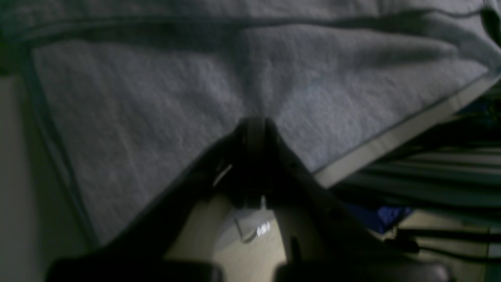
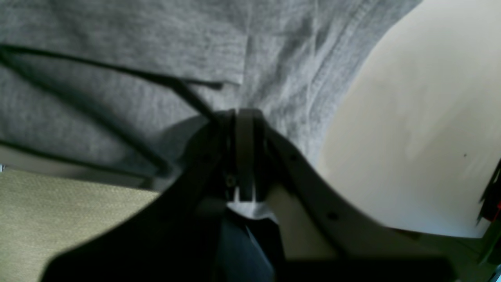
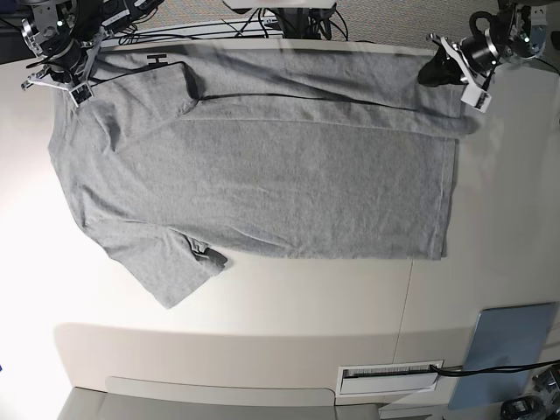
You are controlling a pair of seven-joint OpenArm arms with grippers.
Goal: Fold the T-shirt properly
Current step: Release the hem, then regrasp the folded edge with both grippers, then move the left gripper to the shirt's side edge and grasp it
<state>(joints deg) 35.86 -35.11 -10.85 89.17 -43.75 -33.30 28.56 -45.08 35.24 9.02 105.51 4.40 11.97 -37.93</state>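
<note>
The heather-grey T-shirt (image 3: 262,175) lies spread on the pale table (image 3: 289,297), plain side up, hem to the right. One short sleeve (image 3: 175,262) points toward the near edge. Its far long edge is folded over in a strip (image 3: 306,105). My left gripper (image 3: 430,73) is at the far right corner, shut above the shirt's edge; its wrist view shows the closed jaws (image 1: 254,125) empty over grey cloth (image 1: 156,98). My right gripper (image 3: 68,80) is at the far left corner by the shoulder, shut empty above the cloth (image 2: 117,39), its jaws closed (image 2: 242,117).
A grey-blue pad (image 3: 512,350) lies at the near right corner. A white labelled slot (image 3: 389,376) sits in the table's near edge. Cables (image 3: 289,17) run behind the far edge. The table's edge (image 1: 391,145) shows right beside my left gripper.
</note>
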